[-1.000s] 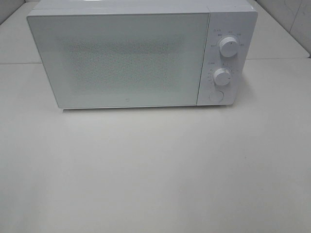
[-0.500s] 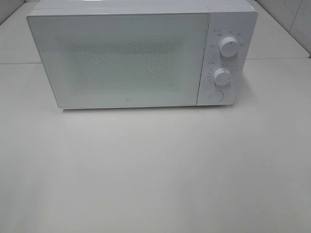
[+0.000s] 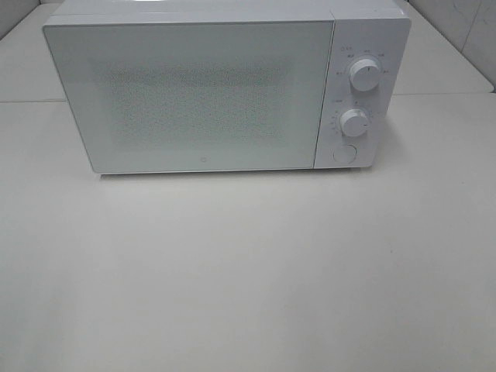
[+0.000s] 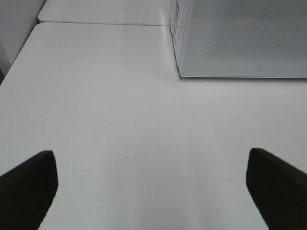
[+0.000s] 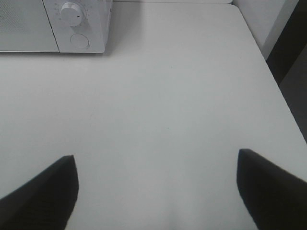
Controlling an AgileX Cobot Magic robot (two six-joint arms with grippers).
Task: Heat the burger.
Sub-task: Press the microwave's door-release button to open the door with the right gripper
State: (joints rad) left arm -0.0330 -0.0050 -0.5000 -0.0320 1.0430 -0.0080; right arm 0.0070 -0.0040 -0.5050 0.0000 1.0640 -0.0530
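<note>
The burger is out of view in every frame. A white microwave (image 3: 225, 85) stands at the back of the table with its door (image 3: 194, 97) shut; its two dials (image 3: 364, 74) and a round button (image 3: 345, 153) sit on the right panel. My left gripper (image 4: 151, 189) is open above bare table, its dark fingertips (image 4: 29, 184) far apart, with the microwave's front left corner (image 4: 240, 40) beyond it. My right gripper (image 5: 156, 189) is open too, nothing between its fingers, with the microwave's control panel (image 5: 79, 24) far ahead of it. Neither gripper shows in the exterior high view.
The white table (image 3: 248, 271) runs in front of the microwave. Its right edge (image 5: 268, 62) shows in the right wrist view, its left edge (image 4: 19, 57) in the left wrist view. A seam joins a second table behind (image 4: 105, 23).
</note>
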